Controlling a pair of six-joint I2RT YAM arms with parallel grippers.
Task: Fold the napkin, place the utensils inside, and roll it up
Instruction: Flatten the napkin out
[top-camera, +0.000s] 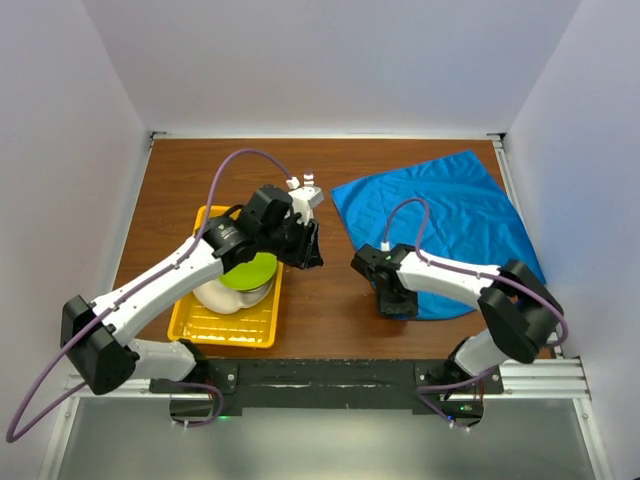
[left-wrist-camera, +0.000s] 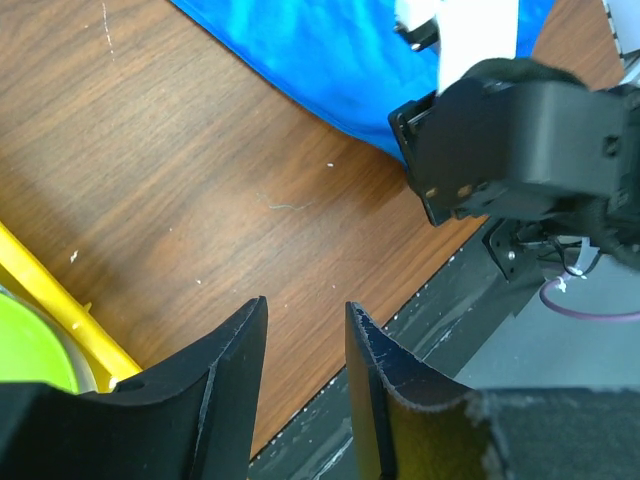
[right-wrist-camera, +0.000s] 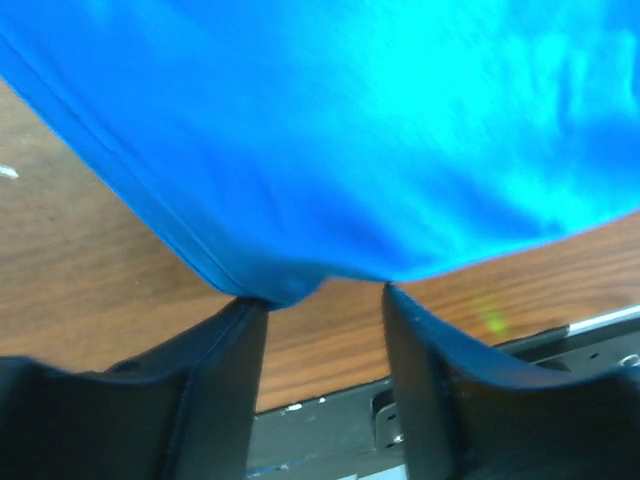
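Note:
The bright blue napkin (top-camera: 440, 220) lies spread on the right half of the table, a little rumpled. My right gripper (top-camera: 398, 305) is at its near left edge. In the right wrist view the gripper (right-wrist-camera: 325, 295) is open, and the napkin's (right-wrist-camera: 330, 120) hem hangs right at the two fingertips, touching the left one. My left gripper (top-camera: 308, 250) hovers over bare wood between the tray and the napkin. In the left wrist view it (left-wrist-camera: 305, 310) is open and empty, with the napkin (left-wrist-camera: 320, 60) farther off. The fork is out of view.
A yellow tray (top-camera: 190, 322) sits at the near left and holds a lime green dish (top-camera: 250, 270) over a pale bowl (top-camera: 222, 296). The tray's rim (left-wrist-camera: 50, 290) shows in the left wrist view. White walls enclose the table. A black rail (top-camera: 330, 375) runs along the near edge.

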